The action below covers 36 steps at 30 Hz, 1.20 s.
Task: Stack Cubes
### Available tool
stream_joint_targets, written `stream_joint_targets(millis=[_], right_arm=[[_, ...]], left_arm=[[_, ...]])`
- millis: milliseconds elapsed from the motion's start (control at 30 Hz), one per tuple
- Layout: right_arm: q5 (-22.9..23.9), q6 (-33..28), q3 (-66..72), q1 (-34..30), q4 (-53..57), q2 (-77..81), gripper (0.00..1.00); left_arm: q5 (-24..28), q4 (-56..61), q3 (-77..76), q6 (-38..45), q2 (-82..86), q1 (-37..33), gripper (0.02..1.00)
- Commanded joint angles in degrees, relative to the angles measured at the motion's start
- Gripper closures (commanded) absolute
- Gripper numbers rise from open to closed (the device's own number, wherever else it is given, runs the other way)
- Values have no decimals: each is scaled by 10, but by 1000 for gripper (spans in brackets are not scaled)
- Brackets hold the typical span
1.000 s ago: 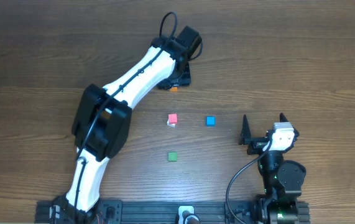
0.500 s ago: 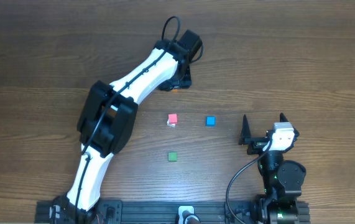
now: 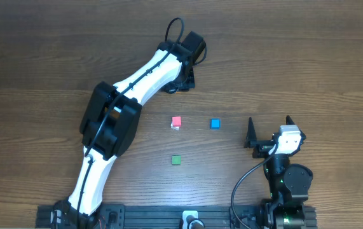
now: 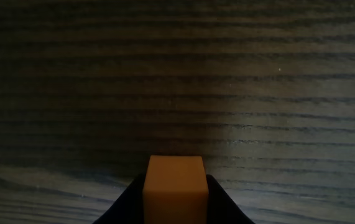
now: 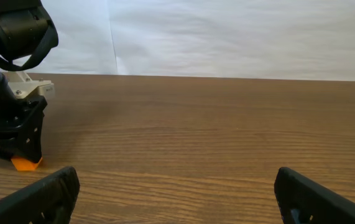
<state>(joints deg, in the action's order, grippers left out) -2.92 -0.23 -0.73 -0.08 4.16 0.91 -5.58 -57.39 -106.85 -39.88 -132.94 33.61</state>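
An orange cube (image 4: 176, 186) is pinched in the left claw (image 3: 181, 83) at the far side of the tabletop (image 3: 308, 57). The right claw (image 3: 269, 121) is spread wide near its base. A pink cube (image 3: 177, 121), a blue cube (image 3: 215, 123) and a green cube (image 3: 176, 160) are seen apart mid-tabletop.

Blocked: left arm (image 3: 144, 73) slants from lower left to upper centre.
Centre: pink cube (image 3: 177, 121), blue cube (image 3: 215, 123), green cube (image 3: 176, 160), gaps between.
Passable: table's (image 3: 321, 57) upper right.

left tool (image 3: 178, 88) clamped, right tool (image 3: 269, 122) spread
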Motion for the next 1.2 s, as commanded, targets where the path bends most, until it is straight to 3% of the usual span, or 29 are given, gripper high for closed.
stream_joint_targets(millis=[33, 367, 767, 1200], right_arm=[[-1, -1, 4, -4, -1, -5, 9], [-1, -1, 4, -4, -1, -5, 7], [-1, -1, 4, -4, -1, -5, 9], [-1, -1, 4, -4, -1, -5, 9]], left_arm=[[-3, 1, -10, 7, -8, -5, 851], [2, -25, -10, 4, 69, 3, 978], [-2, -160, -9, -59, 203, 74, 978], [-4, -90, 142, -123, 258, 119, 980]])
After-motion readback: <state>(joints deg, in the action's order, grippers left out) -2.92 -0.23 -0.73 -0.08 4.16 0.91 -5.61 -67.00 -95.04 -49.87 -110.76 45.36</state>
